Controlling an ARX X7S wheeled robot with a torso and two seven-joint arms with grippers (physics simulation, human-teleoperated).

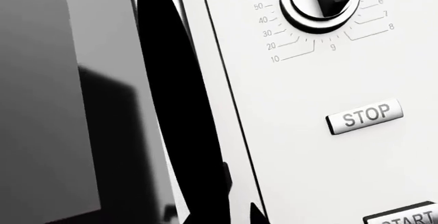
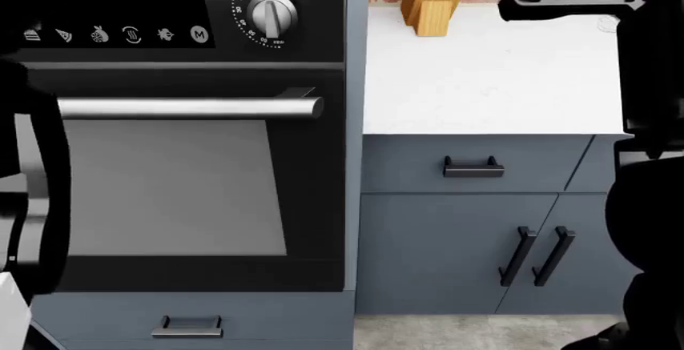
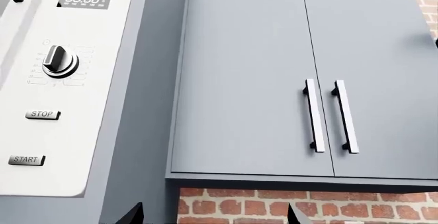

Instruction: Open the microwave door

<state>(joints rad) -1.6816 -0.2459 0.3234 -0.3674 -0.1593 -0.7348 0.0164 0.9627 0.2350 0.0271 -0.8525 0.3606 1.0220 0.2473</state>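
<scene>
Currently, left wrist camera: sits very close to the white microwave control panel (image 1: 321,96), with the silver timer dial (image 1: 320,1), the STOP button (image 1: 364,116) and the edge of the START button (image 1: 403,215) all in frame.
Microwave door: the dark glossy door (image 1: 61,101) lies just beside the panel, split from it by a black curved strip (image 1: 181,106) that I judge to be the handle or door edge; I cannot tell whether the door is already ajar.
Left jaws: you cannot see the fingers clearly; only dark tips at the frame edge, so their spread is unknown.
Right jaws: two dark fingertips (image 3: 133,215) show apart at the frame edge, so spread, holding nothing.
Right wrist camera: looks at the grey upper cabinet doors (image 3: 274,80) with paired bar handles (image 3: 315,116), microwave panel off to one side.
Risk 1: you close on the panel seam instead of the handle; cause is the tight, ambiguous view.
Risk 2: you brush STOP or the dial; cause is their nearness to the left arm.
Risk 3: the door swings into the left arm if it stays in the arc.
Surroundings, head view: black built-in oven (image 2: 310,206) with steel bar handle (image 2: 187,108), white counter (image 2: 492,78), wooden knife block (image 2: 432,2), grey drawers below.
Obstruction: the microwave itself is out of the head view, so you work from wrist cameras alone.
</scene>
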